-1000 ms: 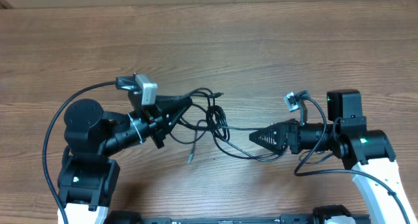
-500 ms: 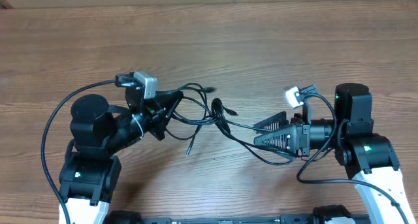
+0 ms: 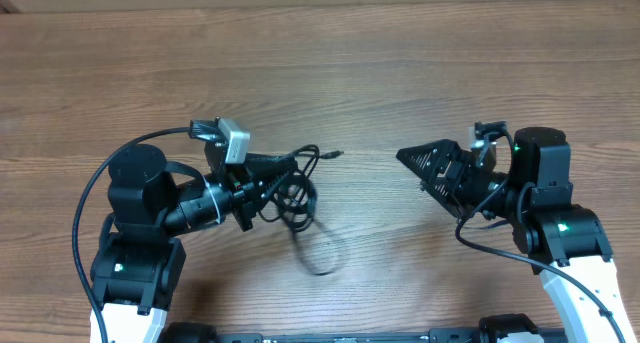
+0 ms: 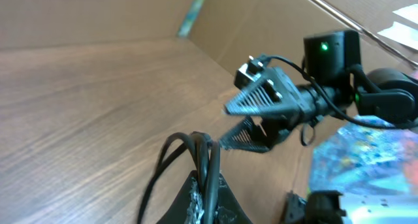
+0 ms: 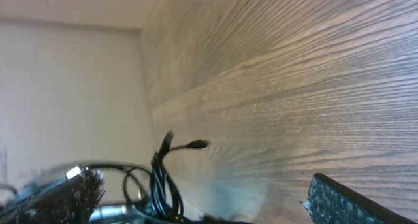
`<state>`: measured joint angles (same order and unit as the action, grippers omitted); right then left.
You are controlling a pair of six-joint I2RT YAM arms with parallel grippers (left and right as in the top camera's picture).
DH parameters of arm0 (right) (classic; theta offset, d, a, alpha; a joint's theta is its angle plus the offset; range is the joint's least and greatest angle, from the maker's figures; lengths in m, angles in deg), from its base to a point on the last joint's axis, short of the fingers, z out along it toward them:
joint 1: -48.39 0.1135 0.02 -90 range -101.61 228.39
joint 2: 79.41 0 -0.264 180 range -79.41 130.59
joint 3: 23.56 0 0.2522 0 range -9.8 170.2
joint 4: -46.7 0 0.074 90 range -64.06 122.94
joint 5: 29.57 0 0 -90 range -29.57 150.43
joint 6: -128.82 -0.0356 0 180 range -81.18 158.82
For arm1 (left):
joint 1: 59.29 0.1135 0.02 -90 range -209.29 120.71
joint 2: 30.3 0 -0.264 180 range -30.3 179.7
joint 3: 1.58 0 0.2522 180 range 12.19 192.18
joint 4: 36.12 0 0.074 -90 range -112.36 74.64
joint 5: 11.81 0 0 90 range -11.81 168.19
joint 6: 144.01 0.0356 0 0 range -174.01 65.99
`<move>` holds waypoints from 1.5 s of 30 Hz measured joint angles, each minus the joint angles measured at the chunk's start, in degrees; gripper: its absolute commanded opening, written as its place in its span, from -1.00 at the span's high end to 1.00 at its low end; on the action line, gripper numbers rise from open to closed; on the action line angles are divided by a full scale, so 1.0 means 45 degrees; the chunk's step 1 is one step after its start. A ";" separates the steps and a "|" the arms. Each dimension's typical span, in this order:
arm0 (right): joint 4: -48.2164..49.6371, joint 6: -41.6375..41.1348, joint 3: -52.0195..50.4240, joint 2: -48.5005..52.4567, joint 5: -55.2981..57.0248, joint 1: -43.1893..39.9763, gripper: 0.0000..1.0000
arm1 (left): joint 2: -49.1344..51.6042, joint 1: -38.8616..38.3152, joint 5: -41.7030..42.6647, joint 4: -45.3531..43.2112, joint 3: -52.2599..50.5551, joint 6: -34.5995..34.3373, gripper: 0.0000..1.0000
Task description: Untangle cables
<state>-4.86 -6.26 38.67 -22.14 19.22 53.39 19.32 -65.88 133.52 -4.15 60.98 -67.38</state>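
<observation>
The cables (image 3: 296,191) are thin black cords bunched in loops at the tip of my left gripper (image 3: 290,167), which is shut on them. One plug end (image 3: 336,155) sticks out to the right, and a single loop (image 3: 320,265) trails toward the table's front. In the left wrist view the cords (image 4: 209,152) rise out of the clamped jaws of the left gripper (image 4: 208,186). My right gripper (image 3: 410,170) stands open and empty, a hand's width right of the bundle. Its wrist view shows the cables (image 5: 160,178) and plug end (image 5: 196,144) beyond its spread fingers (image 5: 339,201).
The wooden table (image 3: 400,63) stretches bare behind both arms. Thicker black robot wiring (image 3: 85,198) arcs round the left arm, and more loops beside the right arm (image 3: 480,228). Both arm bases sit at the front edge.
The strands that stretched across to the right gripper have sprung back into a bunch at the left gripper. The right gripper has pulled away to the right and swung toward the far side.
</observation>
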 measured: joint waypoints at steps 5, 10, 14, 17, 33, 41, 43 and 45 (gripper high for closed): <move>0.0316 0.0068 0.0000 0.0000 0.0053 -0.0010 -1.00 | 0.0000 0.0000 0.0277 0.0063 0.0000 0.0189 0.92; 0.0709 0.2220 0.0000 -0.0005 -0.1642 -0.0010 -0.91 | 0.0005 0.0000 0.1171 -0.0160 0.0000 0.1127 0.92; 0.0670 0.3186 0.0000 -0.0005 -0.2477 -0.0010 -0.86 | 0.0005 0.0000 0.1909 -0.0937 0.0000 0.1433 0.92; 0.0573 0.3487 0.0000 -0.0005 -0.3041 -0.0005 -0.79 | 0.0010 0.0000 0.2191 -0.1549 0.0000 0.1447 0.92; 0.0797 0.2929 0.0000 0.0005 -0.2773 0.2764 -0.25 | 0.0690 -0.3895 -0.0539 -0.4964 0.0000 0.0039 0.92; 0.1277 0.2346 0.0000 0.0631 -0.2147 0.3507 0.92 | 0.0869 -0.4580 -0.1107 -0.5974 0.0000 -0.0675 0.92; 0.1311 0.2259 0.0000 0.0656 -0.2137 0.3507 0.92 | 0.0894 -0.4595 -0.1122 -0.5877 0.0000 -0.0690 0.92; 0.1273 0.2249 0.0000 0.0661 -0.2035 0.3507 0.92 | 0.0923 -0.4605 -0.1132 -0.5853 0.0000 -0.0719 0.82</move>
<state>0.87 3.86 38.67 -19.17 10.06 69.17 23.48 -86.60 128.43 -30.48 60.98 -70.61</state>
